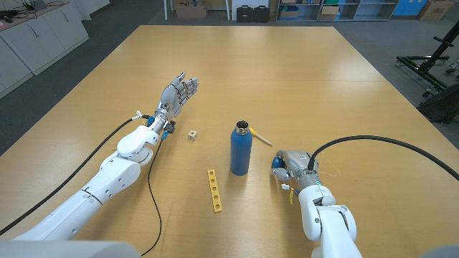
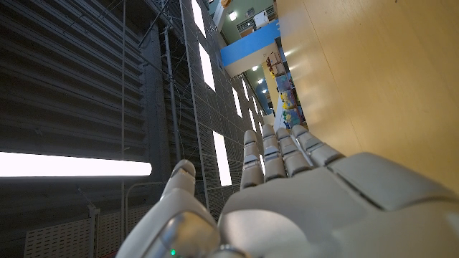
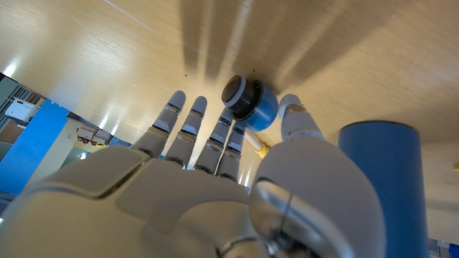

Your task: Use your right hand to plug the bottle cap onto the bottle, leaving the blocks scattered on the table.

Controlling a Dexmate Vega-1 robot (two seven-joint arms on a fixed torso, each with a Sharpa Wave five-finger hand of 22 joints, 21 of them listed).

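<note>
The blue bottle [image 1: 240, 152] stands upright at the table's middle, its mouth uncovered; it also rises beside my right hand in the right wrist view [image 3: 380, 179]. My right hand [image 1: 292, 167] sits low over the table just right of the bottle. The blue bottle cap [image 3: 248, 101], with its black plug, is pinched between the thumb and fingertips [image 3: 290, 109]; in the head view the cap [image 1: 277, 163] peeks out on the hand's bottle side. My left hand [image 1: 179, 92] is stretched out on the table to the left with its fingers straight, holding nothing [image 2: 287, 193].
A small wooden cube [image 1: 193, 134] lies left of the bottle. In front of the bottle is a yellow strip with holes [image 1: 214, 190], and a thin wooden peg [image 1: 260, 136] lies just behind and right of it. Black cables trail from both arms.
</note>
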